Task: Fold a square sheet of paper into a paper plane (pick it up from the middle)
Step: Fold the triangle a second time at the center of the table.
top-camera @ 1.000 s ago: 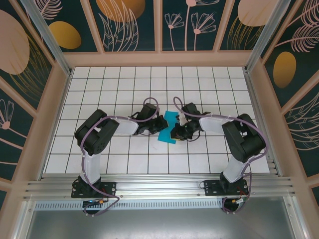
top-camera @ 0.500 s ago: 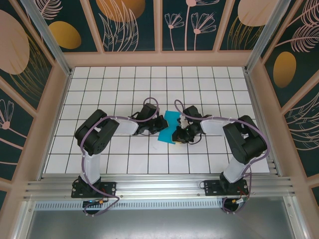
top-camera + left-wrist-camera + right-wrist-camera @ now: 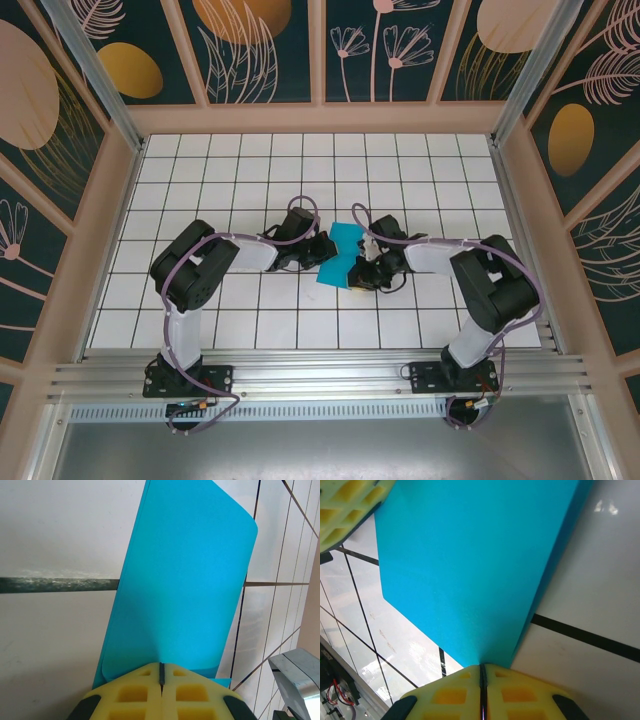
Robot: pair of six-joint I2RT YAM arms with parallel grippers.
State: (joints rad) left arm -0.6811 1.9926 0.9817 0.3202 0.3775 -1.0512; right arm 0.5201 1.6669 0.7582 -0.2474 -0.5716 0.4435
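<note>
top view: the square sheet of paper (image 3: 340,256) sits about mid-worktop (image 3: 200,170), a touch toward the near edge. the left gripper (image 3: 320,256) is on its left side and the right gripper (image 3: 360,272) is at its near right corner.

left wrist: the left gripper (image 3: 161,672) is pinched tight on the sheet's edge. the paper looks doubled over, and its far end is rounded, not creased.

right wrist: the right gripper (image 3: 482,672) is slightly open at an edge, with the folded side running up the right.

my read is that the first half-fold is in hand. there's no sharp crease and no nose or wing folds, so most of the plane is left.

no brands or writing i can read anywhere.
</note>
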